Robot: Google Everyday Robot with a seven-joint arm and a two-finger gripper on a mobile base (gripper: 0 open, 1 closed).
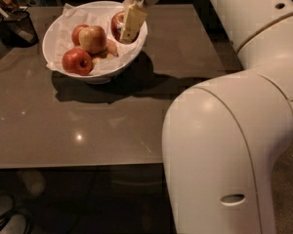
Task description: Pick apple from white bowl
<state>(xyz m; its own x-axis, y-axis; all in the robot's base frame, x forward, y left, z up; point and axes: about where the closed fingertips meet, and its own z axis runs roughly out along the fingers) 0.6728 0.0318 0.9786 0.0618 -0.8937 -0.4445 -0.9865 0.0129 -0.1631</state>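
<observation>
The white bowl (63,21), lined with crumpled white paper, stands at the table's far left. My gripper (121,30) reaches down from the top into the bowl's right side. Its pale front finger (133,19) lies across a red apple (117,23), and the jaws are closed on it at about rim height. The far finger is hidden behind the apple, and no sticker shows. Three other apples lie in the bowl: a paler yellow-pink one (94,39), a deep red one (77,61), and a red one (78,32) behind them.
A small dark mesh cup (17,27) stands at the table's far left edge. The brown table (112,126) stretches toward me. My large white arm (234,130) fills the right side. Shoes (5,216) lie on the floor at the lower left.
</observation>
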